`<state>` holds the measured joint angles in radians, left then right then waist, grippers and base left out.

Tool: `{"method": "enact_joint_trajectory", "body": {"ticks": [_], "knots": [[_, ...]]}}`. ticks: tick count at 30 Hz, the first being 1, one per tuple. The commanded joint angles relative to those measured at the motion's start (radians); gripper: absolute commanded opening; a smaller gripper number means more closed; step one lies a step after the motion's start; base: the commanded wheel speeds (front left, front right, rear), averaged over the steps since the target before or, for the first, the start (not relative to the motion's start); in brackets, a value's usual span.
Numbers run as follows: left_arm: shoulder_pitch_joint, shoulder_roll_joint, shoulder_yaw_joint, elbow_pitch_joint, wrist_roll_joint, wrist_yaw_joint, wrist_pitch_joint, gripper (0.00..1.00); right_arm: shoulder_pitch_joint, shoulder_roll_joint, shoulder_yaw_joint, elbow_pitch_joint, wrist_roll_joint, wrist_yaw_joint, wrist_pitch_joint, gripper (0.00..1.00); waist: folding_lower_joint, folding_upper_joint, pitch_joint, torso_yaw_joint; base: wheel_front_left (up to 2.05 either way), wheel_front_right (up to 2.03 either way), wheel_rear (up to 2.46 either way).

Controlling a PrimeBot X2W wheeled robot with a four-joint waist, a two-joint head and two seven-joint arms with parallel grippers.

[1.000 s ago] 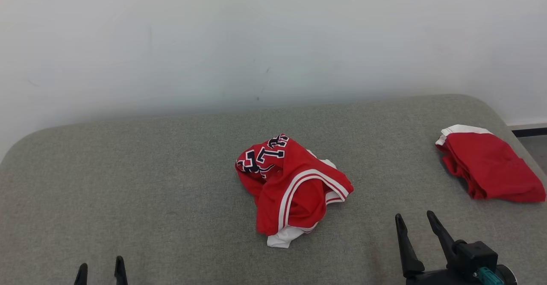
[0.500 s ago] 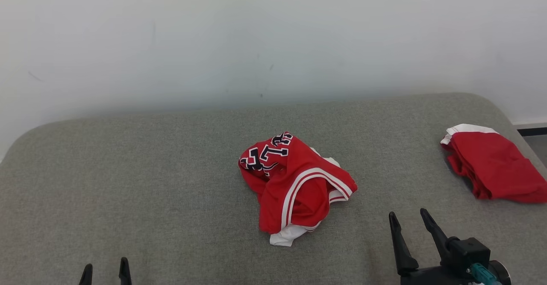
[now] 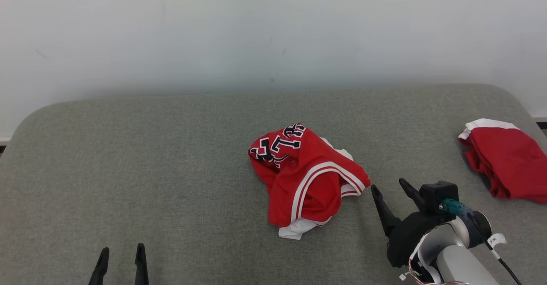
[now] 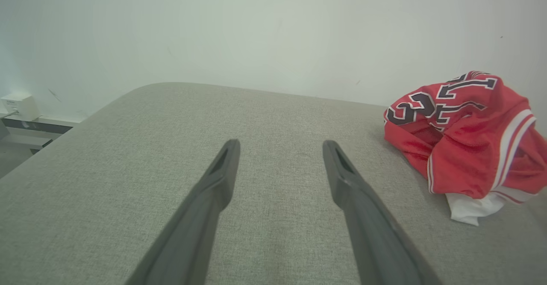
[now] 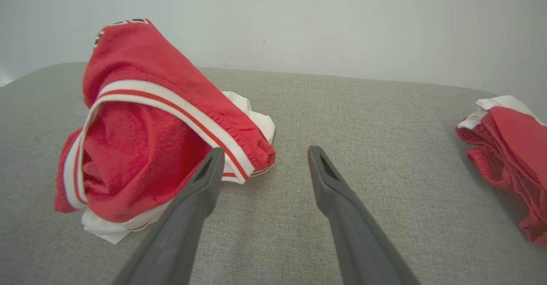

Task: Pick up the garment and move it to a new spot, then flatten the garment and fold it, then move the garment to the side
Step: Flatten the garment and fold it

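Observation:
The garment (image 3: 305, 178) is a crumpled red jersey with white trim and dark lettering, heaped at the middle of the grey cushion (image 3: 171, 157). It also appears at the right of the left wrist view (image 4: 466, 135) and at the left of the right wrist view (image 5: 154, 139). My right gripper (image 3: 389, 186) stands open just right of the heap, its left finger (image 5: 205, 178) close beside the striped hem, nothing between the fingers. My left gripper (image 3: 122, 251) is open at the lower left, far from the garment, over bare fabric (image 4: 280, 148).
A second red piece of clothing with a white band (image 3: 504, 157) lies folded near the cushion's right edge (image 5: 508, 148). A pale wall (image 3: 273, 33) rises right behind the cushion. A white box (image 4: 19, 105) sits on a ledge off the cushion's left side.
My right gripper has moved up and left, ending close beside the garment's hem, with more of its forearm now showing. The head camera has shifted a little. The garment lies as before.

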<state>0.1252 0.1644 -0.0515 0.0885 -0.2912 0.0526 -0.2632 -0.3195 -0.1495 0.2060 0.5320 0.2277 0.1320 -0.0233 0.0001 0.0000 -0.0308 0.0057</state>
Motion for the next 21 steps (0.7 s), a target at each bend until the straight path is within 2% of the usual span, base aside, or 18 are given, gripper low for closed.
{"method": "enact_joint_trajectory", "body": {"ticks": [1, 4, 10, 18, 19, 20, 21], "knots": [[-0.014, -0.001, -0.002, 0.002, 0.006, -0.003, -0.002, 1.00, -0.020, -0.011, 0.010, 0.025, 0.005, -0.003, 0.004, 1.00, -0.0001, 0.0000, 0.019, 0.019, 0.00, 0.00, 0.00], [-0.042, -0.002, -0.020, 0.012, 0.012, -0.014, -0.001, 1.00, -0.110, -0.028, 0.057, 0.158, 0.019, -0.003, 0.019, 1.00, -0.0001, 0.0000, 0.045, 0.054, 0.00, 0.00, 0.00], [-0.089, -0.008, -0.042, 0.029, 0.015, -0.024, -0.001, 1.00, -0.199, -0.040, 0.098, 0.321, 0.035, -0.003, 0.007, 1.00, -0.0001, 0.0000, 0.078, 0.104, 0.00, 0.00, 0.00], [-0.123, -0.013, -0.055, 0.039, 0.022, -0.033, -0.001, 1.00, -0.304, -0.023, 0.115, 0.446, 0.083, -0.003, -0.063, 1.00, -0.0001, 0.0000, 0.103, 0.134, 0.00, 0.00, 0.00], [-0.124, -0.012, -0.055, 0.040, 0.022, -0.033, -0.001, 1.00, -0.317, -0.026, 0.107, 0.460, 0.086, -0.003, -0.076, 0.21, -0.0001, 0.0000, 0.104, 0.135, 0.00, 0.00, 0.00], [-0.123, -0.012, -0.056, 0.042, 0.022, -0.033, -0.001, 1.00, -0.331, -0.028, 0.103, 0.475, 0.081, -0.003, -0.088, 0.00, -0.0001, 0.0000, 0.103, 0.135, 0.00, 0.00, 0.00], [-0.123, -0.013, -0.057, 0.044, 0.023, -0.034, -0.002, 1.00, -0.343, -0.024, 0.102, 0.490, 0.076, -0.003, -0.095, 0.00, -0.0001, 0.0000, 0.100, 0.134, 0.00, 0.00, 0.00]]}}
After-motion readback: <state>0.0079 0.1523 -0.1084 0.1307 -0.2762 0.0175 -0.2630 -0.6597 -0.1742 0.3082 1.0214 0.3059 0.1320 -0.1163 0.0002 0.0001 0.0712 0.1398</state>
